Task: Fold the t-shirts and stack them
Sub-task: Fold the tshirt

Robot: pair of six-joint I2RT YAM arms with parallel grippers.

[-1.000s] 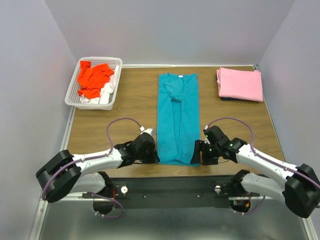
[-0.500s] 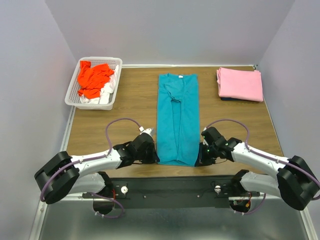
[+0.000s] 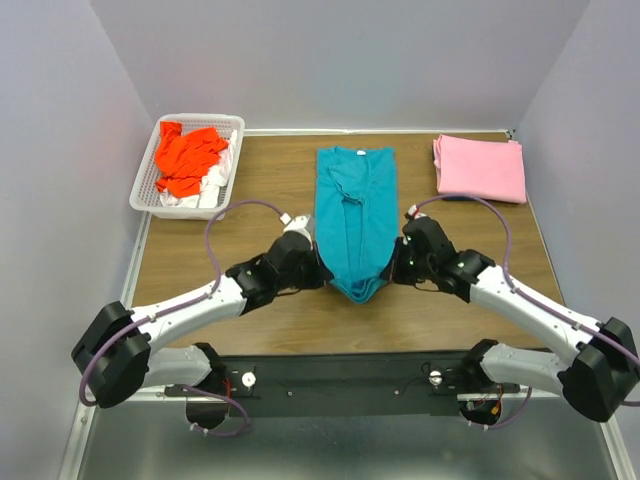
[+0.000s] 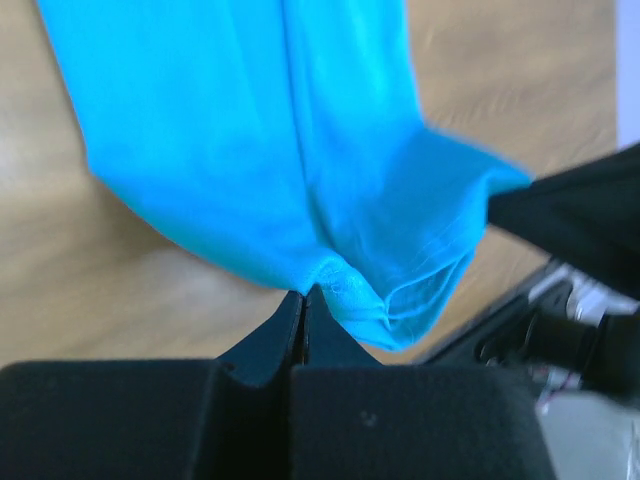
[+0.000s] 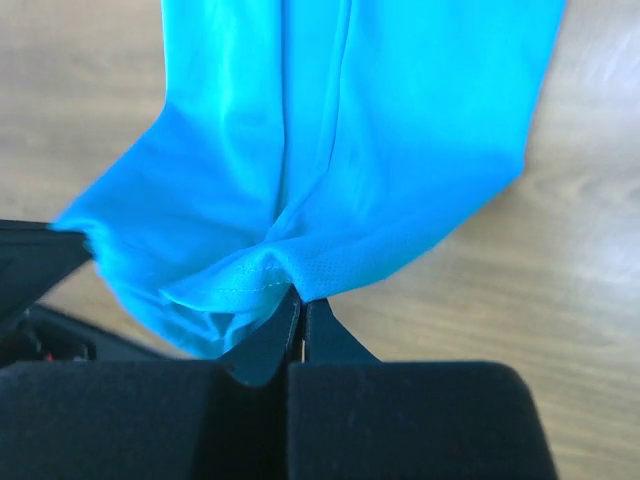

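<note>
You have the left tool (image 3: 316, 268) and the right tool (image 3: 394, 268) each clenched on a bottom corner of the teal t-shirt (image 3: 356, 215), which lies lengthwise mid-bench (image 3: 260, 200), its hem sagging between them, probably so it can fold toward the collar.

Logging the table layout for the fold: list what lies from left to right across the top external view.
basket → left gripper → teal shirt → right gripper → pink shirt
</note>
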